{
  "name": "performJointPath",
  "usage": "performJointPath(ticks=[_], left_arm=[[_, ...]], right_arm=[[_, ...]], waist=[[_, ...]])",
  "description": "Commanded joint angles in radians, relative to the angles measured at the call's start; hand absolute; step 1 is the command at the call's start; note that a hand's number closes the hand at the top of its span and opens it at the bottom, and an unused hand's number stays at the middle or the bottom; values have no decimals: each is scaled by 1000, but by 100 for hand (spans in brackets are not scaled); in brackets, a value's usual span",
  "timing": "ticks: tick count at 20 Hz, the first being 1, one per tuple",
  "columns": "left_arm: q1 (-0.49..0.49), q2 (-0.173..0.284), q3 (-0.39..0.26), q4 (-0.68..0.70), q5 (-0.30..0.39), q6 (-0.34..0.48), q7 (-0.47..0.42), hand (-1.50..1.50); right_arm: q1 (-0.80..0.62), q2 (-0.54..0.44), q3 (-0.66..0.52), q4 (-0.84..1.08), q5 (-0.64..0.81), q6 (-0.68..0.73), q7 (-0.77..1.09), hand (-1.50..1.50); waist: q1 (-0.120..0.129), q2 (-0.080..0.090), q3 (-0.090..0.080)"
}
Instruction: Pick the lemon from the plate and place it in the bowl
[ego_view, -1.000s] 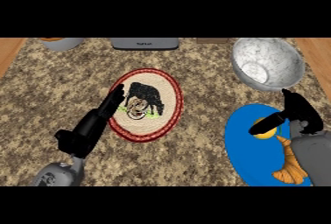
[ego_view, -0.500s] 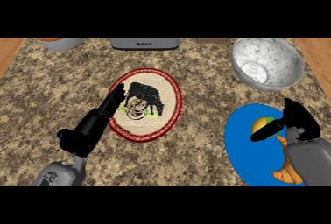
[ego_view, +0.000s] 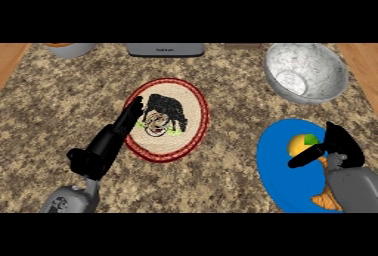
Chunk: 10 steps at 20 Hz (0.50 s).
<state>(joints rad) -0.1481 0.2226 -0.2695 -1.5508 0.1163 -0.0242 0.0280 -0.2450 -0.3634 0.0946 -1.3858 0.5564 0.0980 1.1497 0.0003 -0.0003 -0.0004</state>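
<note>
Nearest the lower edge, 2 grey forearms come up onto the speckled granite counter (ego_view: 66, 115). At lower right, the right hand (ego_view: 334, 148) is over the blue plate (ego_view: 275, 165), its thumb stretched out to the left and its fingers straight, well apart from the thumb and closed on nothing. Just beyond the thumb, on the plate's upper part, lies the lemon (ego_view: 300, 145), yellow-orange with a green patch at its upper right; I cannot tell whether the thumb touches it. An orange piece (ego_view: 325, 199) shows on the plate beside the right forearm.

At left, the left hand (ego_view: 112, 138) lies stretched toward the upper right, fingers straight and together, its tips over the rim of a round red-edged plate (ego_view: 193, 105) printed with a black cow.

Farther back at upper right stands the metal bowl (ego_view: 314, 67), well apart from the lemon. Along the far edge sit a grey appliance (ego_view: 165, 49) and, at upper left, part of a pot (ego_view: 68, 48).
</note>
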Motion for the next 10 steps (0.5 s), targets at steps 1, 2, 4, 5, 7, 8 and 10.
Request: performJointPath(ticks=[1, 2, 4, 5, 7, 8, 10], left_arm=[[48, 15, 11, -122, 10, -7, 83, 0], [32, -1, 15, -25, -10, -30, 9, 0], [-18, -57, 24, 26, -50, -18, 5, 0], [-56, -17, 78, 42, -2, -61, 24, 0], [5, -37, 26, -41, -33, -42, 48, 0], [24, -20, 54, -55, -17, -63, 46, 0], [0, -29, 80, 8, -33, -81, 8, 0]], right_arm=[[3, 35, -20, 20, 36, -15, 103, -150], [-29, 32, -43, 29, 19, 24, 97, -150], [-35, 80, -32, 105, 87, -46, -24, 150], [17, 40, -27, -12, 96, -16, 10, 150], [-61, 36, -41, 52, 130, -9, 14, 150], [-18, 44, -36, 93, 160, -57, -60, 150], [-35, 39, -63, 62, 160, -7, -33, 150]], waist=[[5, -1, 0], [2, 0, 0], [1, 1, 0], [-3, 0, 0], [2, 0, 0], [3, 0, 0], [0, 0, 0]])
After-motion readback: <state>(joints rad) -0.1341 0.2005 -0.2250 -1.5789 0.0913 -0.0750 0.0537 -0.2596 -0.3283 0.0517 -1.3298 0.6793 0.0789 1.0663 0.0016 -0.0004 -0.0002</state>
